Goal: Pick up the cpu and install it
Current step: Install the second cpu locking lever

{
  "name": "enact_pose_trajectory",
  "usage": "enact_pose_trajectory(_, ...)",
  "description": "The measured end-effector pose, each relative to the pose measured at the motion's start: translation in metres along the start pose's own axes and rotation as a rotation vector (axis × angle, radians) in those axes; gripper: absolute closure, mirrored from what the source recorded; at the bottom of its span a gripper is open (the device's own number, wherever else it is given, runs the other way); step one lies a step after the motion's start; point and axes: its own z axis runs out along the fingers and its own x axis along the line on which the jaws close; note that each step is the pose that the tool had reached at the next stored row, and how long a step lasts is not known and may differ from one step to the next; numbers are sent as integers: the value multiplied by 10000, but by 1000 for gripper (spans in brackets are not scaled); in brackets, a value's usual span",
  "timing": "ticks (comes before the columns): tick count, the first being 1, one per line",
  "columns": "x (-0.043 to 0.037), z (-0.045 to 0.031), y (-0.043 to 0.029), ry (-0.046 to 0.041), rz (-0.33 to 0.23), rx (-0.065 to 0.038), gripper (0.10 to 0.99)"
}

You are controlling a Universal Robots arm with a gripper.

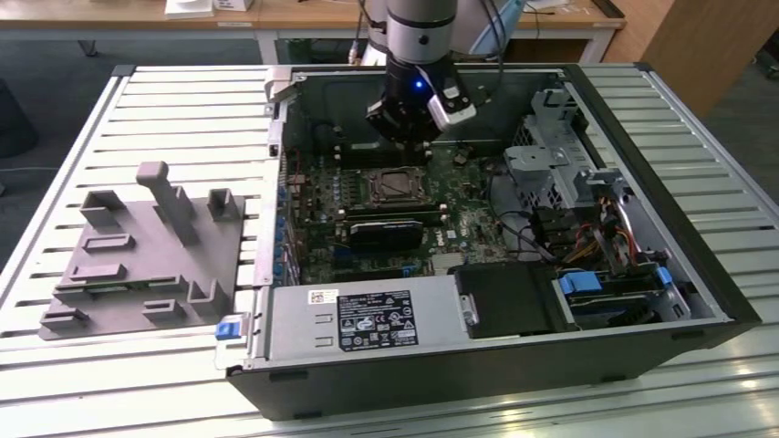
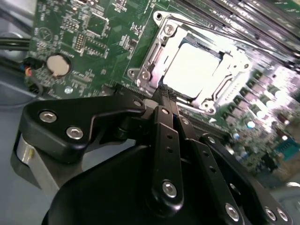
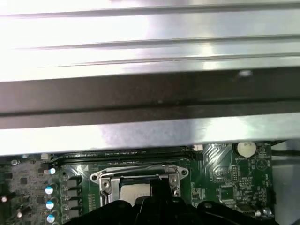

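We're at the seating step: gripper (image 2: 168,96) fingers pressed together just above the cpu (image 2: 194,70), which looks already in the socket (image 2: 161,49); next move needs careful clearance.

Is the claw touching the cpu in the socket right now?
Cannot tell. In the second wrist view the closed claw tips overlap the edge of the cpu seated in the socket; no gap or contact shows plainly.

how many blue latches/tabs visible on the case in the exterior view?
3. One blue tab on the case's front edge toward the exterior view's left, beside the grey tray; two blue latches on the drive bay at the exterior view's right. Cables may hide more.
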Motion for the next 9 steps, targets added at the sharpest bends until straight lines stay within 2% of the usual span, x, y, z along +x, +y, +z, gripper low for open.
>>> enact_pose_trajectory(2,-2,-55,0,0,-1,0,980)
enact_pose_trajectory(9,-7,-59,-77,0,0,0,980)
